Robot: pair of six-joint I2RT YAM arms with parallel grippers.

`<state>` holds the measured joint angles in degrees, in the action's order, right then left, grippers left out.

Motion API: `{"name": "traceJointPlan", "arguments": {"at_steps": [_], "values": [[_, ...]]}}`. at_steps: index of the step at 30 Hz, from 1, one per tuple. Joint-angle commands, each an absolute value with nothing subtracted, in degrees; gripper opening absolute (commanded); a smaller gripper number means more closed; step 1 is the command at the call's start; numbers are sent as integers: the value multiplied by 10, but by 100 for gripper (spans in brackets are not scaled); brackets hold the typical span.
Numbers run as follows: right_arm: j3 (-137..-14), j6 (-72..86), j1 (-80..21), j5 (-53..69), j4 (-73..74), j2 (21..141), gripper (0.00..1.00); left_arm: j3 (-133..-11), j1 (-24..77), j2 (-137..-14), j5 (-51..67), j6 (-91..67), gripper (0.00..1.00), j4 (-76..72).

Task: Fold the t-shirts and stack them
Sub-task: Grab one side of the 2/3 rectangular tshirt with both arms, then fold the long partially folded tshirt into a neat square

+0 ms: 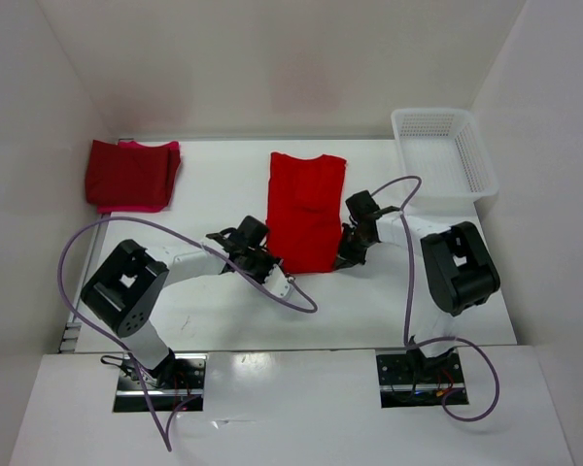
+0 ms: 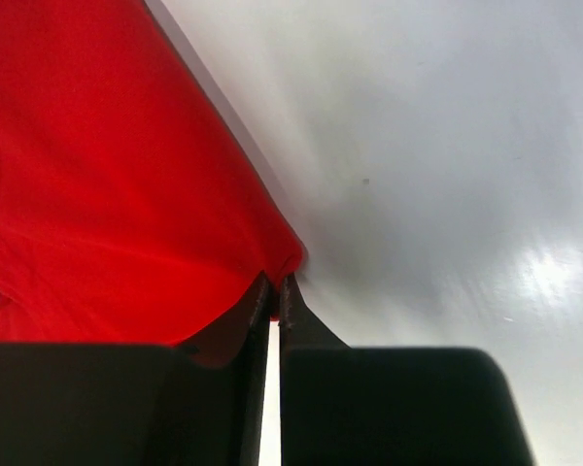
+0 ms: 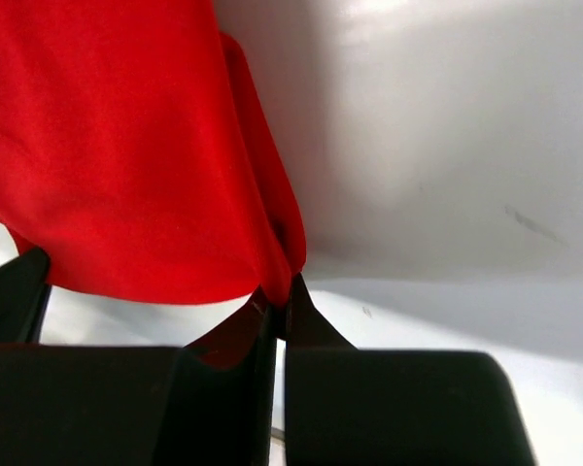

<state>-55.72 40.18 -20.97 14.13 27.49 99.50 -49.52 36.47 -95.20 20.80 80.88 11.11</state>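
Closest to you, the left gripper (image 2: 275, 291) has its black fingers pressed nearly together, pinching the near-left corner of the bright red cloth t-shirt (image 1: 306, 209). The right gripper (image 3: 277, 296) nips the near-right corner the same way. You cannot make out how much cloth sits between each pair. That shirt lies lengthwise, folded narrow, at the middle of the smooth, glossy white table (image 1: 214, 194). At the far-left corner a folded dark maroon t-shirt (image 1: 126, 173) covers most of a pinkish-crimson t-shirt (image 1: 141, 207), which shows only at its edges. A white plastic mesh basket (image 1: 442, 150) occupies the far-right corner, with plain white walls (image 1: 272, 58) around.
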Motion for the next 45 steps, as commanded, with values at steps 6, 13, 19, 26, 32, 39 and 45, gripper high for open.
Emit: {"name": "traceJointPlan", "arguments": {"at_steps": [6,13,19,26,32,39,45], "values": [[-523,405,-300,109,412,876,0,-532,377,-886,252,730,4,304],[-501,477,-380,134,483,770,0,-557,405,-829,278,607,4,399],[-525,498,-412,171,561,683,0,-601,440,-780,300,535,4,488],[-608,498,-427,171,678,628,0,-699,454,-760,300,509,4,551],[-628,462,-409,178,665,677,0,-752,395,-805,313,504,4,536],[-609,366,-246,250,603,687,0,-789,324,-858,333,487,4,480],[-597,344,-199,303,503,758,0,-800,313,-889,333,436,4,372]]}}
